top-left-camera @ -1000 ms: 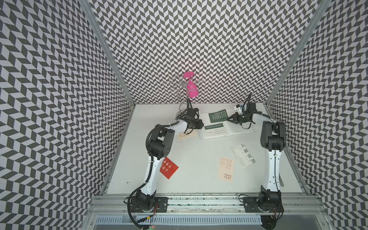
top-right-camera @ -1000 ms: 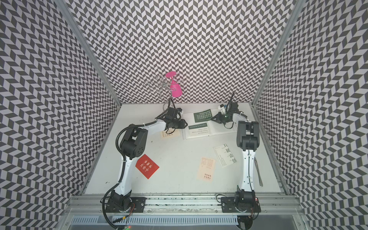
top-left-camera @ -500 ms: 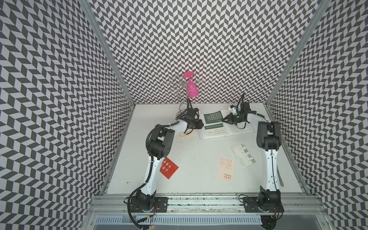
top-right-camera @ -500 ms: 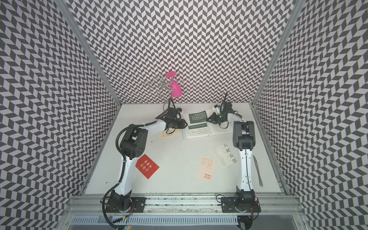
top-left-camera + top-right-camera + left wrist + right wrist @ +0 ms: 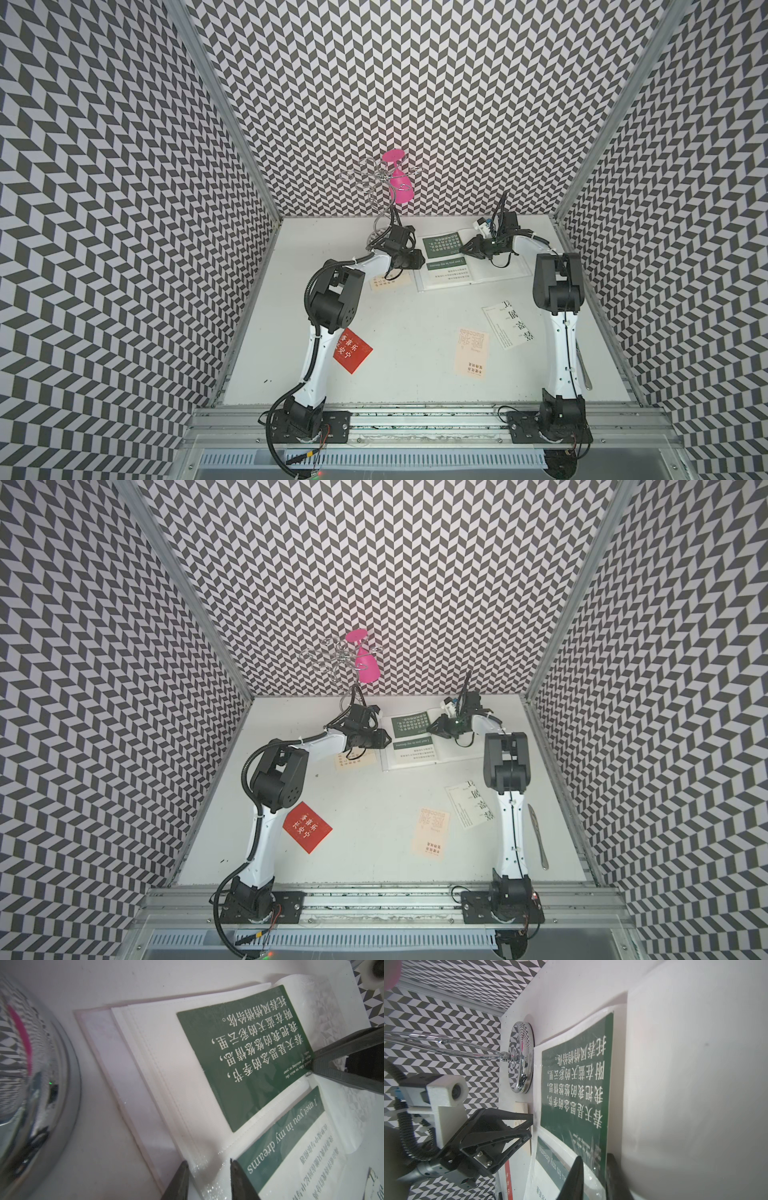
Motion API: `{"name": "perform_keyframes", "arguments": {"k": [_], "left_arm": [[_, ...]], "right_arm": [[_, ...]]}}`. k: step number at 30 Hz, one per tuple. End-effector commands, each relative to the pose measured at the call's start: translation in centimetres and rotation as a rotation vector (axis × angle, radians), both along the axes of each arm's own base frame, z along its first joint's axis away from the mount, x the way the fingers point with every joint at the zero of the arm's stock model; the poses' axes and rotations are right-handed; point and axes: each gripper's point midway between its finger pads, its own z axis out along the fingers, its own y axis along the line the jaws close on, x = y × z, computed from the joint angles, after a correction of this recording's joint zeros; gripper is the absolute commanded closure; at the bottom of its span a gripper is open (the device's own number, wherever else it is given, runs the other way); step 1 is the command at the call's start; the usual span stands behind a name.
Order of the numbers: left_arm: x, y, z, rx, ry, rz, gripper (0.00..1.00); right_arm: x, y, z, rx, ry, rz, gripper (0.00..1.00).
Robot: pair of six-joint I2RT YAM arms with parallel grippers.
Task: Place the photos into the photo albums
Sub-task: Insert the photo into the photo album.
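Observation:
The photo album (image 5: 500, 272) (image 5: 459, 752) lies open at the back of the table. Its left page holds a dark green card (image 5: 441, 246) (image 5: 245, 1053) (image 5: 575, 1084) above a white card with a green band (image 5: 449, 272) (image 5: 291, 1136). My right gripper (image 5: 462, 248) (image 5: 593, 1159) straddles the green card's inner edge, fingers slightly apart. My left gripper (image 5: 420, 262) (image 5: 208, 1165) stands part open, tips at the album's left page edge. Loose on the table lie a red card (image 5: 352, 351), a peach card (image 5: 471, 353), a white card with black characters (image 5: 509, 326) and a cream card (image 5: 384, 284) half under the left arm.
A chrome wire stand (image 5: 376, 239) (image 5: 521, 1057) with a pink goblet (image 5: 401, 189) hanging on it stands just left of the album, close behind my left gripper. A metal utensil (image 5: 584, 370) lies along the table's right edge. Patterned walls close three sides.
My right gripper has slid left across the album with the dark green card, which now sits further into the left page. Its jaws have come apart. The left arm has not moved.

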Motion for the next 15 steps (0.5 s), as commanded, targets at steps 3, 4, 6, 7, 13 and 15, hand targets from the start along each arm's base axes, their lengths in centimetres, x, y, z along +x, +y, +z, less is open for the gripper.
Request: {"name": "perform_keyframes", "arguments": {"k": [3, 4, 6, 7, 13, 15], "left_arm": [[-2.2, -0.8, -2.8, 0.026, 0.081, -0.032, 0.65], [-2.1, -0.8, -2.7, 0.024, 0.079, -0.032, 0.65], [-2.2, -0.8, -2.6, 0.022, 0.077, -0.033, 0.65], [-2.2, -0.9, -2.6, 0.023, 0.076, -0.034, 0.65], [-2.3, -0.9, -2.7, 0.022, 0.08, -0.035, 0.65], [-2.3, -0.8, -2.8, 0.022, 0.082, -0.034, 0.65]], "right_arm": [[2.5, -1.3, 5.6, -0.11, -0.171, -0.075, 0.72], [2.7, -1.4, 5.7, -0.12, -0.178, -0.084, 0.71], [3.1, -1.5, 5.3, -0.128, -0.184, -0.093, 0.68], [3.4, -1.7, 4.9, -0.137, -0.185, -0.1, 0.66], [4.4, -1.4, 2.8, -0.135, -0.171, -0.112, 0.63], [4.5, -0.8, 2.5, -0.12, -0.171, -0.104, 0.63]]}}
